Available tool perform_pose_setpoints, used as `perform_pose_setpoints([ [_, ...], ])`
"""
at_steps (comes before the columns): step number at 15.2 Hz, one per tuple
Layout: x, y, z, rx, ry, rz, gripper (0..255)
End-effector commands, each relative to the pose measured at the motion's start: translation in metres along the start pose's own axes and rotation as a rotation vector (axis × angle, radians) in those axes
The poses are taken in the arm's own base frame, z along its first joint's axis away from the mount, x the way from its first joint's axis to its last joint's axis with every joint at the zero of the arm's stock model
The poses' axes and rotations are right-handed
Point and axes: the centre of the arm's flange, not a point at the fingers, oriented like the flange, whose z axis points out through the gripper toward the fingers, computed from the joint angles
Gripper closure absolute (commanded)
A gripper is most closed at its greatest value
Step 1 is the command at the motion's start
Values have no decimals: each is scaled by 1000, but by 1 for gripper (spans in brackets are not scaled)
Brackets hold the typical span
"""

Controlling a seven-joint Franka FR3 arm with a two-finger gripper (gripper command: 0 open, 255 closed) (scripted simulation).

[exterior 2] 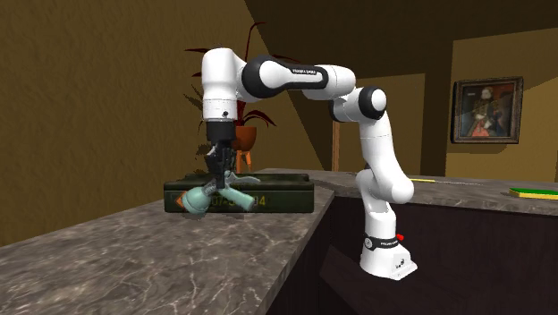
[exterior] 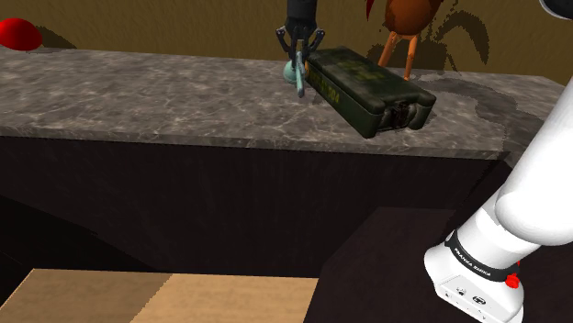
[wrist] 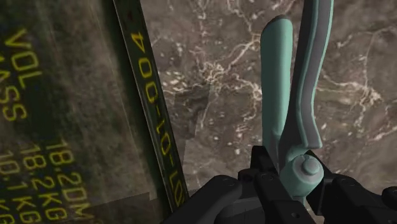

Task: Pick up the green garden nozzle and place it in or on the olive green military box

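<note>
My black gripper [exterior: 301, 44] is shut on the teal-green garden nozzle [exterior: 297, 75], which lies roughly level in the fingers with its handle and lever pointing sideways along the marble counter. The second exterior view has the gripper [exterior 2: 217, 176] and nozzle [exterior 2: 207, 198] in front of the long side of the olive green military box [exterior 2: 273, 194]. That box [exterior: 367, 88] lies flat on the counter with its lid closed, just to the shoulder view's right of the nozzle. Seen from the wrist, the nozzle [wrist: 287, 108] is clasped at its round pivot, beside the box [wrist: 57, 114] with yellow lettering.
The grey marble counter [exterior: 156, 105] has a front edge dropping to dark cabinets. A red object [exterior: 18, 35] sits at its far left. An orange pot on legs [exterior: 404, 27] stands behind the box. A green-yellow flat item [exterior 2: 535, 191] lies on another counter beyond the arm.
</note>
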Motion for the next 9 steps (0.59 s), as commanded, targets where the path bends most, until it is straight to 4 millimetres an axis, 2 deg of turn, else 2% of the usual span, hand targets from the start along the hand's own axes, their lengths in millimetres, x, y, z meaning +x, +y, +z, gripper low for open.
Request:
perform_pose_setpoints([
  [1,0,0,-11,0,0,0,255],
  [9,0,1,-53,0,0,0,255],
])
